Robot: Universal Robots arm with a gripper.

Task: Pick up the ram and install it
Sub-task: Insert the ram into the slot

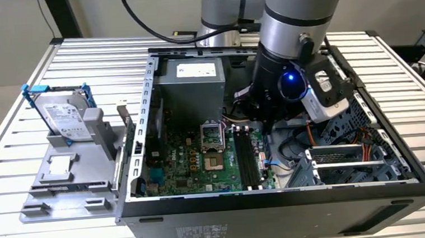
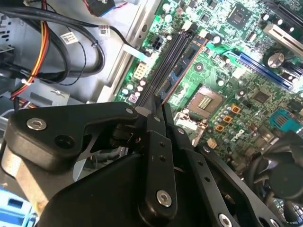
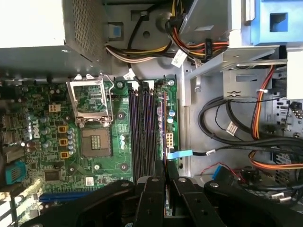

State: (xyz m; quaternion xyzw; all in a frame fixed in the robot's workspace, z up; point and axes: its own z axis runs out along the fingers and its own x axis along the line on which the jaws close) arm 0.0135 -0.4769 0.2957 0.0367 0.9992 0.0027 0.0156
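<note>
The ram [image 2: 181,70] is a thin dark blue stick seen nearly edge-on, and my gripper [image 2: 155,111] is shut on one end of it. In both wrist views it runs lengthwise along the outermost black memory slot [image 3: 152,132], on the side nearest the case's cable bay in the first and nearest the processor socket in the second. In the first wrist view the ram [image 3: 164,137] is a narrow line running out from between my fingertips [image 3: 164,179]. Whether it is seated in the slot or just above it I cannot tell. In the exterior view the arm's wrist [image 1: 285,86] reaches down into the open computer case [image 1: 278,196] over the green motherboard [image 1: 193,165].
An empty processor socket [image 3: 92,123] lies beside the slots. Bundled cables [image 3: 236,127] and a metal drive cage [image 1: 350,160] crowd the exterior view's right. The power supply [image 1: 192,87] fills the back of the case. A hard drive [image 1: 66,115] in a blue frame stands on a grey fixture outside, at the exterior view's left.
</note>
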